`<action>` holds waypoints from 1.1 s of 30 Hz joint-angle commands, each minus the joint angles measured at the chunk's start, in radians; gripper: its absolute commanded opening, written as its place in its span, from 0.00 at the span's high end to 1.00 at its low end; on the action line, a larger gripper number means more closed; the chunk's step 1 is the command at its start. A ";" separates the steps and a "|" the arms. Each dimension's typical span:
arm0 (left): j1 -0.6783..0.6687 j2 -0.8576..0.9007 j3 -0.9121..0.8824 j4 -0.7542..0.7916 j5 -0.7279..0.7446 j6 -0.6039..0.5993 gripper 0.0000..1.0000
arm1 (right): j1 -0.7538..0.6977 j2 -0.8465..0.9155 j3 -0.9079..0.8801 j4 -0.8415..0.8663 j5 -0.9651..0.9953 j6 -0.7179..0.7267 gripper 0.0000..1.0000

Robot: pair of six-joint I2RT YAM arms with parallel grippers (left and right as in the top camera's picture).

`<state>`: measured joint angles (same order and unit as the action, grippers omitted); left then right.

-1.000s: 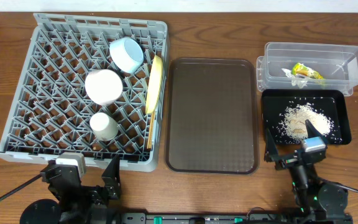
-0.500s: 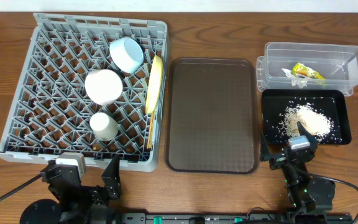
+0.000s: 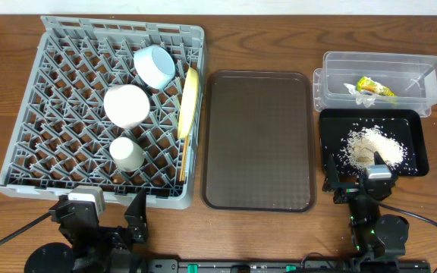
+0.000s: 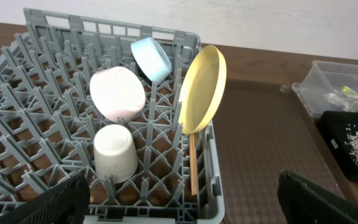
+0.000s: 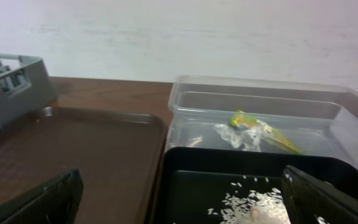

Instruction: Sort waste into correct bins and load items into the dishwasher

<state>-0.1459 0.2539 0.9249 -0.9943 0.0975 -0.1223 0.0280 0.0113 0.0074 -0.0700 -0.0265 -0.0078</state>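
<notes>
dishes in rack, wrapper in tub, rice in black tray: task judged complete. left gripper and right gripper spread, empty; only parking remains.

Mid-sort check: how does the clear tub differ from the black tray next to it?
The clear tub is see-through with taller walls, while the black tray is opaque, glossy and shallow. The tub holds the yellow-green wrapper, and the tray holds loose rice scraps. The tub sits farther from the robot and the tray nearer. Both are rectangular with a similar footprint, and both lie to the right of the brown tray.
</notes>
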 commanded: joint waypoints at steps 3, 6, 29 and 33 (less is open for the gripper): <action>-0.002 -0.003 0.000 0.001 -0.009 0.017 0.04 | 0.012 -0.006 -0.002 -0.005 0.034 0.003 0.01; -0.002 -0.003 0.000 0.001 -0.009 0.017 0.04 | 0.012 -0.006 -0.002 -0.005 0.034 0.003 0.01; 0.000 -0.003 -0.005 -0.014 -0.028 0.037 0.03 | 0.012 -0.006 -0.002 -0.005 0.034 0.003 0.01; 0.079 -0.021 -0.087 0.003 -0.027 0.035 0.04 | 0.012 -0.006 -0.002 -0.005 0.034 0.003 0.01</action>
<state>-0.1284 0.2531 0.9108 -1.0016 0.0902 -0.1043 0.0280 0.0113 0.0074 -0.0704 -0.0055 -0.0078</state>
